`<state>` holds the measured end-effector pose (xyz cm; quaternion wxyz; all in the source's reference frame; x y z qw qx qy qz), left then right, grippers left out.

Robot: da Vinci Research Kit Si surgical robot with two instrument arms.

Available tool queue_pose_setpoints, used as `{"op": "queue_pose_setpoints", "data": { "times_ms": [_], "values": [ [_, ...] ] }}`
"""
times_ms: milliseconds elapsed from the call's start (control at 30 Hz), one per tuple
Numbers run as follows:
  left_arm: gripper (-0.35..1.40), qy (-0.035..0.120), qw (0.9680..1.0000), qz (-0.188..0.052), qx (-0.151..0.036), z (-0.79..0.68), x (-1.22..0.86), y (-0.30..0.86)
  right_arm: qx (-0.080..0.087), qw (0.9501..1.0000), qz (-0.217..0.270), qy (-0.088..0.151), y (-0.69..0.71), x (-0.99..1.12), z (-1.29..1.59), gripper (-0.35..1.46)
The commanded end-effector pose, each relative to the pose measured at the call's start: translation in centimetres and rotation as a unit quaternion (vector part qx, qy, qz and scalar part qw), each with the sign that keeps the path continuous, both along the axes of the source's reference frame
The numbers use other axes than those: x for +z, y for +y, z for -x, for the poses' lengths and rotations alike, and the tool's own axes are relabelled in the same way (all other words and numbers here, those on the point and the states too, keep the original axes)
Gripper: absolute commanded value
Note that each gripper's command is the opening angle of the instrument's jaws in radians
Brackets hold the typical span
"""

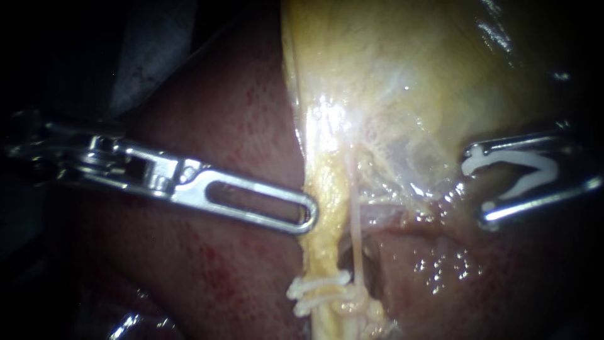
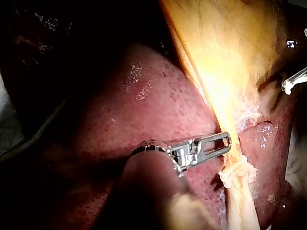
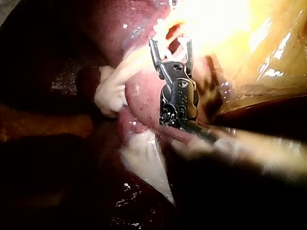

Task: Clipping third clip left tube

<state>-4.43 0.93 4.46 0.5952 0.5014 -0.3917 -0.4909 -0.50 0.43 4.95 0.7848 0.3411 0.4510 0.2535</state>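
Left tube: a yellowish, fatty-looking strand, wet and glistening. It ran nearly vertical in the endoscope view, broad at its upper end and narrower lower down.

Two white clips sat across its lower part, one just above the other and almost touching. Both were closed, with their ends projecting to the tube's left.

Third clip: white and open in a V. Its legs lay along both jaws of the right instrument, with its mouth facing the tube. It was well apart from the tube, to its right and higher than the two seated clips.
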Motion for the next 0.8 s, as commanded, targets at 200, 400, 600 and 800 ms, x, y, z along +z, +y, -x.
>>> {"op": "queue_pose_setpoints", "data": {
  "times_ms": [200,400,600,800],
  "values": [
    [-0.35,-0.001,1.0000,-0.003,-0.006,-0.15,-0.21,0.04,-0.009,0.9999,0.001,0.004,-0.19,0.16,-0.15,0.57],
    [-0.35,0.000,0.9999,-0.004,-0.010,-0.25,-0.31,0.06,-0.020,0.9998,0.006,0.008,-0.37,0.32,-0.33,0.57],
    [-0.35,-0.001,0.9999,-0.005,-0.012,-0.22,-0.37,0.03,-0.026,0.9996,-0.001,0.009,-0.58,0.51,-0.56,0.57],
    [-0.35,-0.002,0.9999,-0.006,-0.013,-0.21,-0.42,0.04,-0.033,0.9994,-0.007,0.010,-0.76,0.68,-0.80,0.57]
  ]
}}
